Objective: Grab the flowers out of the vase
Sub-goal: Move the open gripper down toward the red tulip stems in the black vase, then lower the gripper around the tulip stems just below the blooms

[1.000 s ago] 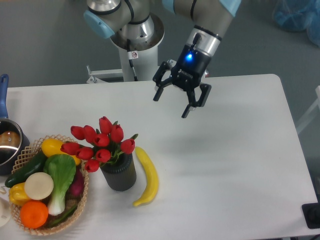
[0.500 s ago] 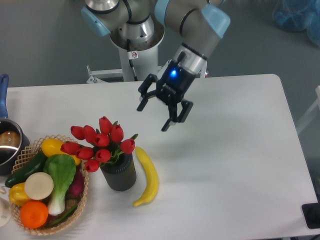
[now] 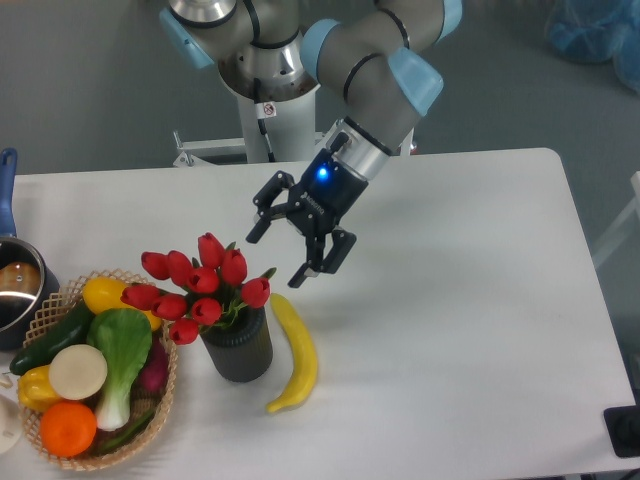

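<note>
White table point(image 3: 470, 300) fills most of the fixed camera's view, with grey floor behind it and the arm's base at the far edge. The vase point(image 3: 238, 346) stands upright near the front left of the table, and the flowers point(image 3: 200, 285) sit in its mouth, their red buds spreading wider than the vase and leaning left.

The gripper point(image 3: 277, 246) hangs in the air just above and to the right of the buds, tilted down toward them, its jaws spread apart and holding nothing. A blue light glows on its body.

Close around the vase: a banana point(image 3: 293, 352) lies on the table just to its right, curving from near the buds down past the vase's foot. A basket point(image 3: 160, 405) touches or nearly touches the vase on the left; the buds overhang its rim. It holds an orange point(image 3: 68, 428), a bok choy point(image 3: 122, 355), a cucumber point(image 3: 52, 337) and yellow vegetables. A pot point(image 3: 14, 290) with a blue handle sits at the left edge.
</note>
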